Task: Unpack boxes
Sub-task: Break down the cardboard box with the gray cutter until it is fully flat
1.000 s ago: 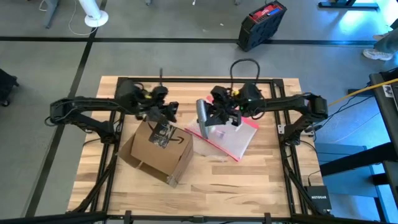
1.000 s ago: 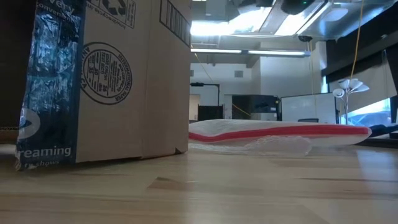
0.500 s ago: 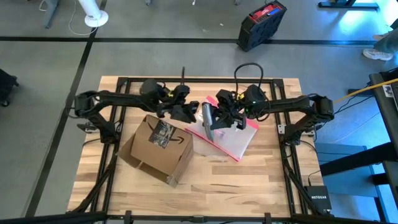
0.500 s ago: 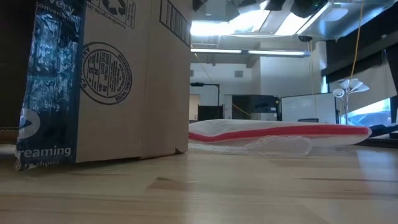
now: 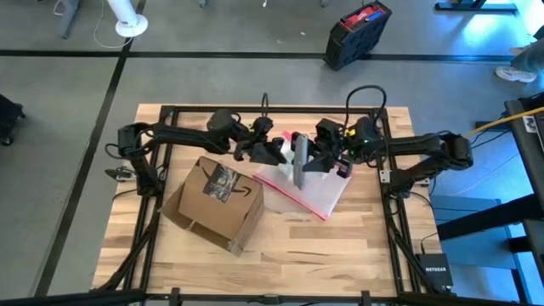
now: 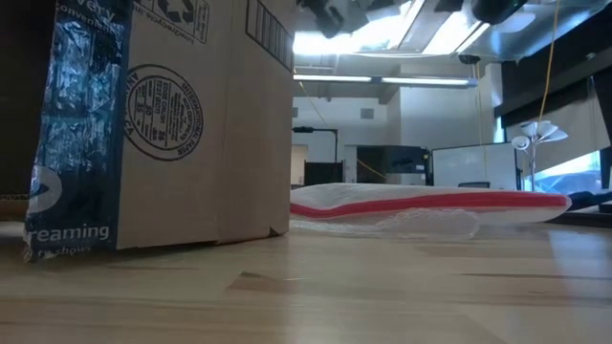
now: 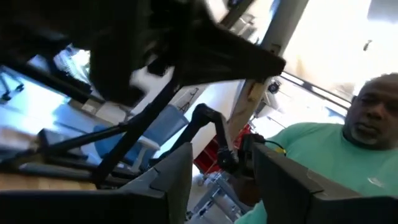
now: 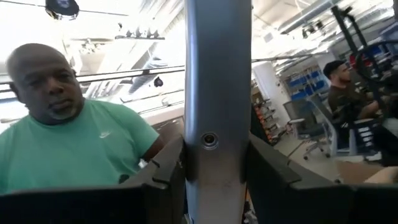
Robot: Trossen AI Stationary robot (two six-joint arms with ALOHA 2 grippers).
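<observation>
**Fingers on the grey thing, box waiting behind me**

My right gripper's fingers (image 8: 168,171) are pinched on a grey metallic bar (image 8: 217,93), one pad each side, with a small screw head showing between them; so the right gripper (image 5: 327,161) has it firmly, holding it up over the clear plastic pouch (image 5: 319,194) with the pink-red edge; I can't tell what the bar actually is, some kind of tool or handle. My left gripper (image 5: 274,153) sits just beside it over the near end of the pouch, fingers (image 7: 177,171) spread with nothing between them as far as the wrist view shows; there's a person in a green shirt (image 8: 81,149) close by the table.

The cardboard box (image 5: 217,202) sits on the table (image 5: 340,246) on the left arm's side, lying tilted with its open end toward the near-left corner, black tape (image 6: 72,134) down one edge, just beside the pouch but not touching either gripper.

My read: I'm mid-unpack, stuff is out of the box and I'm dealing with the pulled-out item, maybe handing it between arms; next move needs the left fingers lined up on the bar before the right lets go, or else a clean set-down clear of the pouch; sloppy alignment and it drops.
</observation>
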